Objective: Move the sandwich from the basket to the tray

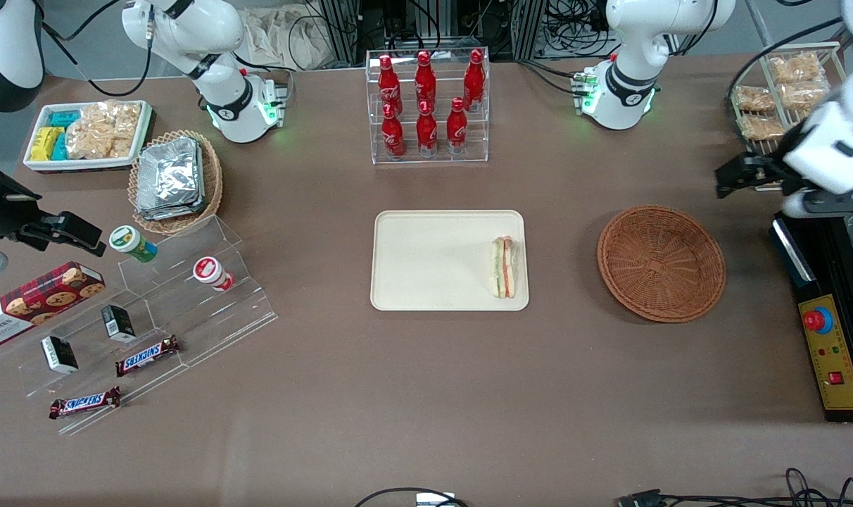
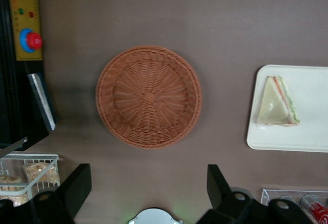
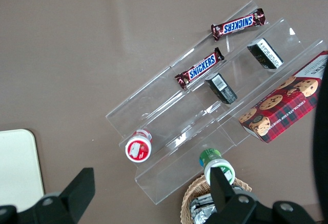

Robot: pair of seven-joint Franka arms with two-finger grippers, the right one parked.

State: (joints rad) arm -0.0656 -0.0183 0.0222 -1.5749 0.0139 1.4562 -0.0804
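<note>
- Front view: the sandwich (image 1: pixel 504 267) is lying on the tray (image 1: pixel 426 260), at the tray's end nearest the basket (image 1: pixel 660 262). The basket is sitting empty on the table (image 1: pixel 426 394), well apart from the tray, toward the working arm's end.
- The gripper (image 1: pixel 733 176) is hanging above the table near the basket's rim, farther from the front camera than the basket; this view is not showing how its fingers stand.
- A rack of red bottles (image 1: pixel 428 105) is standing farther from the front camera than the tray. A black control box (image 1: pixel 828 338) is lying beside the basket at the working arm's end.
- Left wrist view: the gripper (image 2: pixel 148 183) is hovering over bare table just beside the basket (image 2: pixel 148 97), its fingers (image 2: pixel 77 183) spread wide and holding nothing. The wrapped sandwich (image 2: pixel 278 103) is resting near the tray's (image 2: pixel 307 137) edge, showing its triangular face, which the front view is hiding.
- Right wrist view: neither sandwich nor empty basket is showing; among the things in view are a tray corner (image 3: pixel 18 172), a clear stepped stand (image 3: pixel 205 121) and Snickers bars (image 3: pixel 238 24).
</note>
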